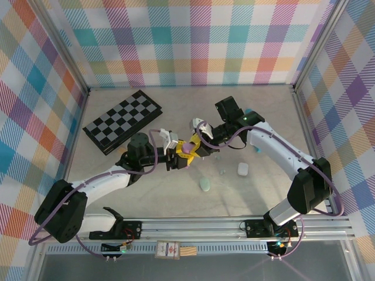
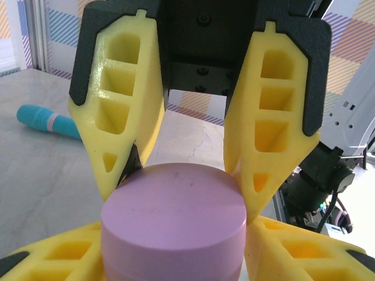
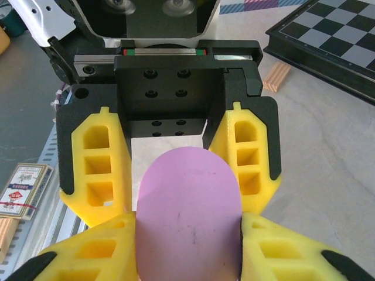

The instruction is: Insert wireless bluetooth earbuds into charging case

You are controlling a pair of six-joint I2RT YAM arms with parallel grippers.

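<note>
Charging case (image 3: 187,216): pink plastic, smooth, matt with a soft sheen, a few faint dark scuffs.
Fingers (image 3: 99,170): yellow, matt, perhaps foam or printed plastic; black hard backing.
Counter (image 2: 47,175): pale stone look, smooth, faintly veined.
Chessboard (image 1: 123,120): glossy black and grey.
Rail (image 1: 205,225): brushed metal.
Walls (image 1: 193,41): matt plaid print.

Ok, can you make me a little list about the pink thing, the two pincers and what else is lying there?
pink case: between both pincers
right pincer: shut on the pink case
left pincer: fingers either side of the case, squeeze unclear
nearby: chessboard, pale green case, white case
</note>
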